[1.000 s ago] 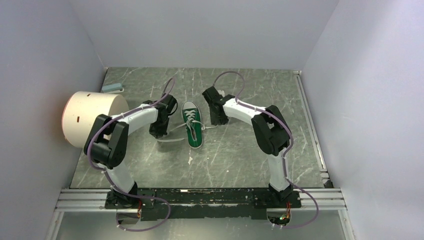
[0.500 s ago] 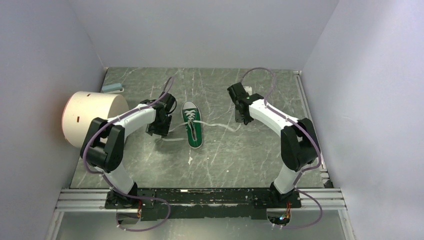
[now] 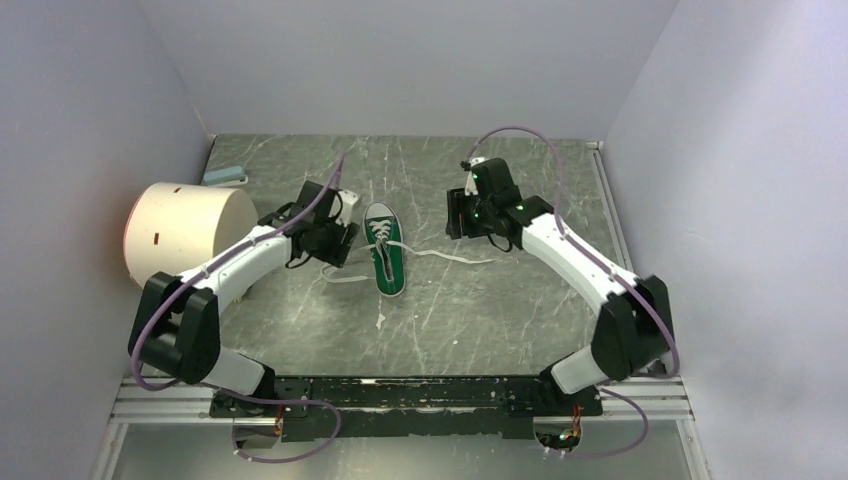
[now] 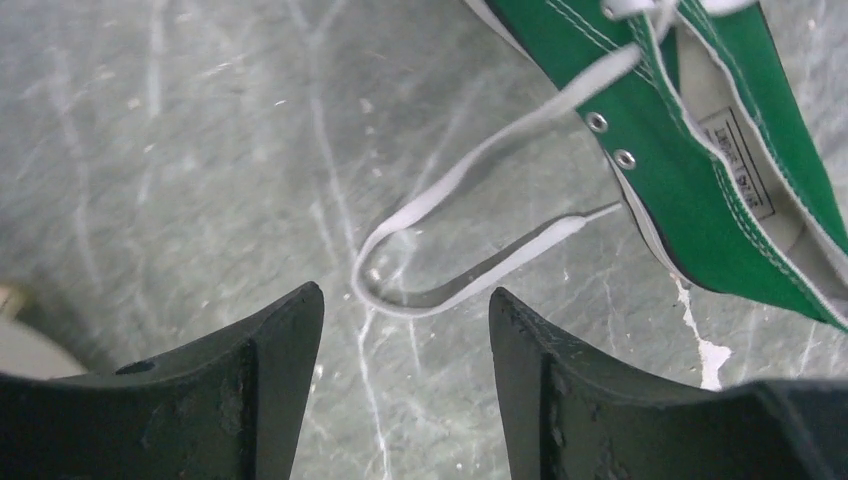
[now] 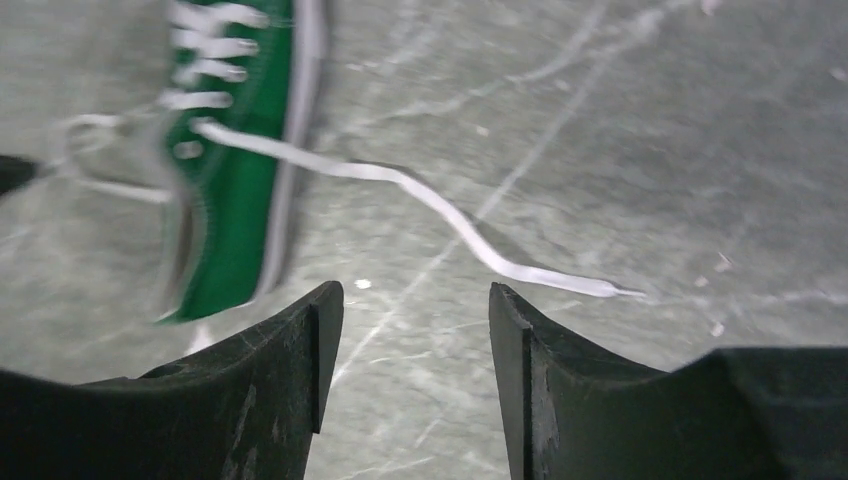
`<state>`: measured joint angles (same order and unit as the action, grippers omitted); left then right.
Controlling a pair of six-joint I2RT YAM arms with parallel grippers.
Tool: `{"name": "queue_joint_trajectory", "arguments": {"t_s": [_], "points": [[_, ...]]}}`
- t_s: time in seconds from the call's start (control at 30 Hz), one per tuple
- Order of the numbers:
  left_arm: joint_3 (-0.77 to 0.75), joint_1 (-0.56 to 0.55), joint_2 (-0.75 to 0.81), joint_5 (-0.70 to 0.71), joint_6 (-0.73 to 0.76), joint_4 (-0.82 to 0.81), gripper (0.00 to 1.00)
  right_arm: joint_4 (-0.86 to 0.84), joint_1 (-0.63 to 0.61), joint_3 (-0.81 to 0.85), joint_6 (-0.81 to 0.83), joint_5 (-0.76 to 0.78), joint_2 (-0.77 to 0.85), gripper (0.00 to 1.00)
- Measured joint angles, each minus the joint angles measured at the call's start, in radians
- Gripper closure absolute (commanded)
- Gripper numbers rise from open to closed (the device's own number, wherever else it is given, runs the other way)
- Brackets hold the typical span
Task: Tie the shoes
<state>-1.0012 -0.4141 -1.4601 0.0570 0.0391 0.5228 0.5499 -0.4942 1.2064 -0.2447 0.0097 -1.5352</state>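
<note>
Looking down, I see the green sneaker point(image 3: 385, 250) lying on the marble surface point(image 3: 480, 310) between my arms, its white laces point(image 5: 440, 215) trailing out on both sides. My left pincer point(image 4: 405, 300) and right pincer point(image 5: 415, 295) both stand open and empty.

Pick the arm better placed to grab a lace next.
Left, probably. The left gripper is open with the lace loop just ahead of it. The right gripper, also open, has the right lace farther ahead.

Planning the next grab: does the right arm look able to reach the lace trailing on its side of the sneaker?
Probably yes: the right hand is open and empty, and the lace lies flat just ahead of it, nothing between.
</note>
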Motion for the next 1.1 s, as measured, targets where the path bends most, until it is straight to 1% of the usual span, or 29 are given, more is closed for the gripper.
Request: {"name": "queue_joint_trajectory", "arguments": {"t_s": [0.17,0.3,0.4,0.5,0.53,0.6,0.67,0.73,0.83,0.9,0.97,1.1], "points": [[0.117,0.000,-0.010,-0.097,0.095,-0.162,0.31,-0.120,-0.011,-0.085,-0.004,-0.139,0.158,0.42],[0.135,0.000,-0.068,-0.151,0.124,-0.277,0.32,-0.142,-0.014,-0.093,-0.001,-0.193,0.175,0.41],[0.134,0.000,-0.138,-0.184,0.134,-0.346,0.36,-0.136,-0.014,-0.094,0.007,-0.204,0.155,0.41],[0.131,0.000,-0.214,-0.205,0.148,-0.376,0.44,-0.132,-0.014,-0.093,0.020,-0.205,0.130,0.41],[0.126,0.000,-0.222,-0.214,0.148,-0.397,0.46,-0.130,-0.014,-0.088,0.025,-0.205,0.114,0.40],[0.125,0.000,-0.224,-0.230,0.147,-0.411,0.50,-0.143,-0.016,-0.084,0.048,-0.216,0.076,0.27],[0.126,0.000,-0.224,-0.243,0.146,-0.413,0.52,-0.237,-0.018,-0.128,0.103,-0.265,0.041,0.25],[0.132,0.000,-0.220,-0.252,0.143,-0.420,0.56,-0.373,-0.027,-0.235,0.172,-0.308,0.039,0.25],[0.148,0.000,-0.205,-0.269,0.136,-0.420,0.63,-0.515,-0.047,-0.367,0.267,-0.344,0.019,0.28],[0.152,0.001,-0.201,-0.278,0.129,-0.421,0.68,-0.561,-0.054,-0.368,0.323,-0.356,-0.031,0.32],[0.153,0.006,-0.198,-0.288,0.122,-0.421,0.78,-0.594,-0.055,-0.335,0.391,-0.365,-0.090,0.34],[0.156,0.016,-0.190,-0.301,0.092,-0.419,0.80,-0.615,-0.059,-0.276,0.538,-0.380,-0.167,0.34]]}}
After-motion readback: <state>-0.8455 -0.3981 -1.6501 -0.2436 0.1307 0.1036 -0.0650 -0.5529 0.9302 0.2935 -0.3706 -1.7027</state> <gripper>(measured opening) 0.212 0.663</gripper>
